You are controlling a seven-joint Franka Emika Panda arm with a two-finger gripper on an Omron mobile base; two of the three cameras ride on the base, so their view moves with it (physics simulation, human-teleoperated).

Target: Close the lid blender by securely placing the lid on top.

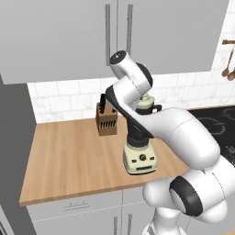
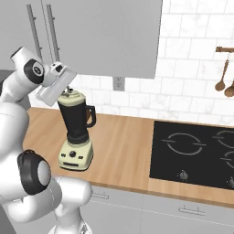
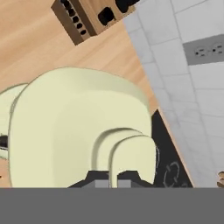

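Note:
The blender (image 2: 77, 128) stands on the wooden counter, a dark tapered jar with a side handle on a cream base (image 1: 140, 160). The cream-yellow lid (image 2: 72, 97) lies on the jar's top, roughly level. My gripper (image 2: 69, 93) comes down onto it at a slant from the upper left. In the hand view the lid (image 3: 74, 127) is very close, and its raised centre cap (image 3: 131, 153) sits right at my fingertips (image 3: 98, 178). The gripper (image 3: 113, 177) has its fingers close together on the cap. In the left base view the arm hides most of the jar, and the lid (image 1: 147, 102) peeks out.
A wooden knife block (image 1: 106, 120) stands behind the blender by the tiled wall. A black cooktop (image 2: 196, 153) lies to the right. Wall cabinets (image 2: 105, 32) hang just above the hand. A wall outlet (image 2: 118, 83) and hanging wooden spoons (image 2: 224, 80) are on the backsplash.

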